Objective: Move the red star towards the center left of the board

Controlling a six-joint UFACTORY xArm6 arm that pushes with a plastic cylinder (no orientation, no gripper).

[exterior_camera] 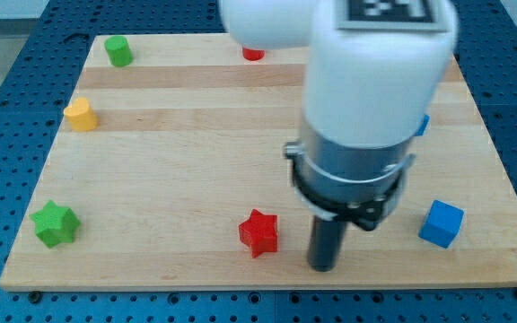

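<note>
The red star [258,232] lies near the board's bottom edge, a little left of the middle. My tip [323,266] is on the board just to the star's right and slightly lower, a short gap away, not touching it. The arm's white and dark body hangs over the board's middle right and hides what lies under it.
A green star [55,223] is at the bottom left. A yellow block [81,116] is at the left edge. A green block [118,51] is at the top left. A red block [254,54] is at the top, partly hidden. A blue cube [442,223] is at the right; another blue block [423,125] peeks from behind the arm.
</note>
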